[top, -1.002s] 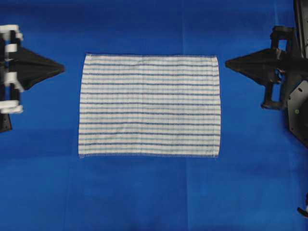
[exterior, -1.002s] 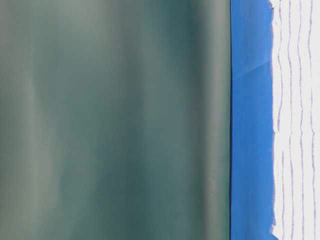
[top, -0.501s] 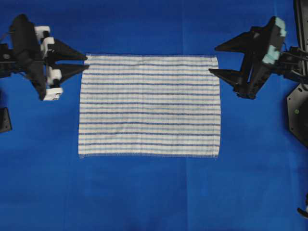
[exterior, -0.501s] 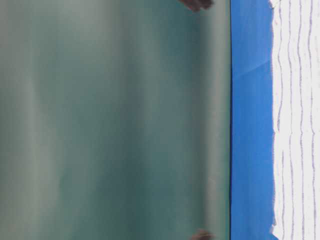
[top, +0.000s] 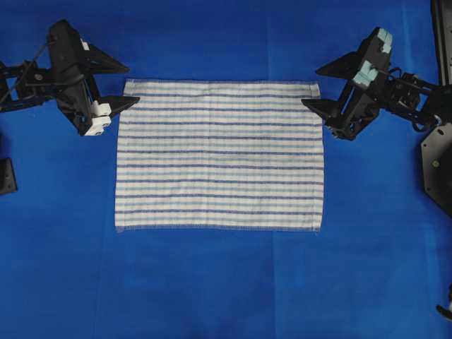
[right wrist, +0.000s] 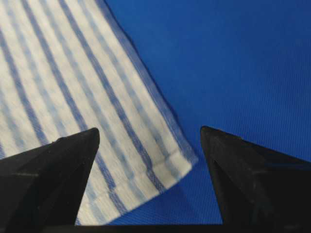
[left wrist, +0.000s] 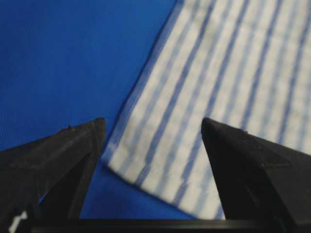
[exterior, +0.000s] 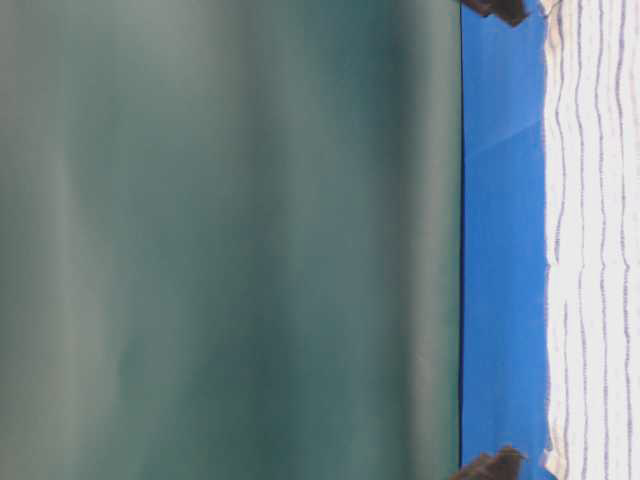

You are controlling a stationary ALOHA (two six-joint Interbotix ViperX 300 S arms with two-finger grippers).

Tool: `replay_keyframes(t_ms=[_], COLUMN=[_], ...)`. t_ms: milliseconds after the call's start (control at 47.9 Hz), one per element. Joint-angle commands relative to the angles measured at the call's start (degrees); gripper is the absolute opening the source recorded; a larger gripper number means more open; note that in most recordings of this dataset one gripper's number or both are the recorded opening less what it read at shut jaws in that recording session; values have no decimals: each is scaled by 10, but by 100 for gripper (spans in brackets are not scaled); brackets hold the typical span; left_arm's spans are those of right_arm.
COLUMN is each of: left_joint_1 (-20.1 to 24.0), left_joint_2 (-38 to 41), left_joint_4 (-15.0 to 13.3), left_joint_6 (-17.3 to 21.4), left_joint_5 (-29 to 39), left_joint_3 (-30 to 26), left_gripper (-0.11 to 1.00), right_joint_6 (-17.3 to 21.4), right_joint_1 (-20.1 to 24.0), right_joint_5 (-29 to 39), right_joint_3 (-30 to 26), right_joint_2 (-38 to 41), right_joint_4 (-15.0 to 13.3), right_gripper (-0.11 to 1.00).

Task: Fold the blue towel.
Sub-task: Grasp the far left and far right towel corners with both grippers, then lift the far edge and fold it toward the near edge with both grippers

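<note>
Both the left claw (top: 126, 85) and right claw (top: 315, 87) gape wide at the flat blue towel's (top: 219, 155) top corners

left end effector (top: 127, 85): jaws spread wide, holding nothing, tips straddling the blue towel's (top: 219, 155) far left corner | right end effector (top: 316, 87): jaws spread wide, holding nothing, tips straddling its far right corner

Bare blue covering (top: 226, 282) rings the flat towel (top: 219, 155); only both tools flank it.
</note>
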Motion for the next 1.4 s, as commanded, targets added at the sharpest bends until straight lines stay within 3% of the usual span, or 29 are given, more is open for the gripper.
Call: replay_keyframes(t_ms=[0,397,543,647,898,981,1378], left_joint_1=[11,18,22,22,22,19,-12], left_joint_2=[16,77,94,98,97,96,43], left_joint_4=[-1,-2,-3,-4,-4,-4,-4], left_joint_6=[-1,-1,0,-1,1,0,2], left_joint_5=[-11,-30,-29,-26,-25,-25,14], left_joint_3=[-7,-17,-21,-25,-23,-21,-30], left_gripper=[75,75,73,63,5,5,5], right_joint_6=[0,0,-1,-1,-1,-1,-6], right_joint_1=[-2,-3,-3,-2,2,3,11], right_joint_5=[-23,-51,-61,-62,-59,-59,-25], right_joint_3=[1,4,2,1,-2,-4,-6], right_joint_2=[16,67,82,88,89,89,14], right_joint_4=[11,38,42,41,40,40,39], right_gripper=[73,72,61,46,4,-1,-1])
